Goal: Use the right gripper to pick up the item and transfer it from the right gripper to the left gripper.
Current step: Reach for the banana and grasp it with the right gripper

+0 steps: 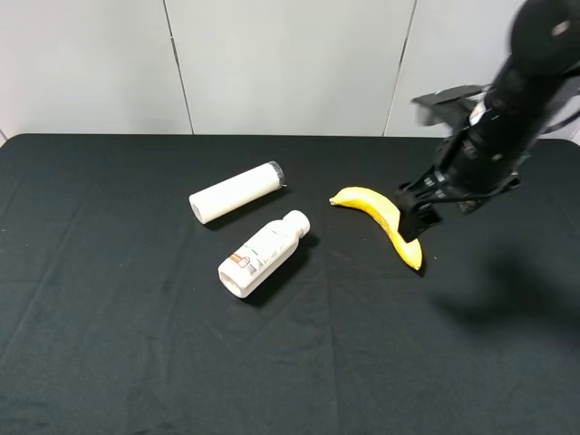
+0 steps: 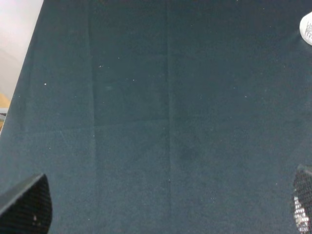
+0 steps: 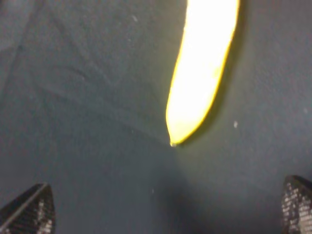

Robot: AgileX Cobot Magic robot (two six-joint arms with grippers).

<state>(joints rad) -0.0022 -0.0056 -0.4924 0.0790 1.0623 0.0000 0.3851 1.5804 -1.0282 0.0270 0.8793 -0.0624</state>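
Note:
The item, a curved yellow banana (image 1: 367, 200), lies flat on the black cloth right of the middle. My right gripper (image 1: 411, 216) is still above the table, short of the banana, and hides only a bit of its right edge in the high view. In the right wrist view the banana's pointed end (image 3: 201, 73) lies ahead of the open right gripper (image 3: 168, 214), whose two fingertips (image 3: 30, 214) stand wide apart at the frame corners with only cloth between them. The left gripper (image 2: 165, 207) is open over bare cloth, seen only in its own wrist view.
A plain white tube (image 1: 236, 191) lies left of the banana, and a white labelled bottle (image 1: 264, 253) lies just in front of it. A sliver of the bottle (image 2: 306, 27) shows in the left wrist view. The black cloth table (image 1: 109, 344) meets a white wall behind.

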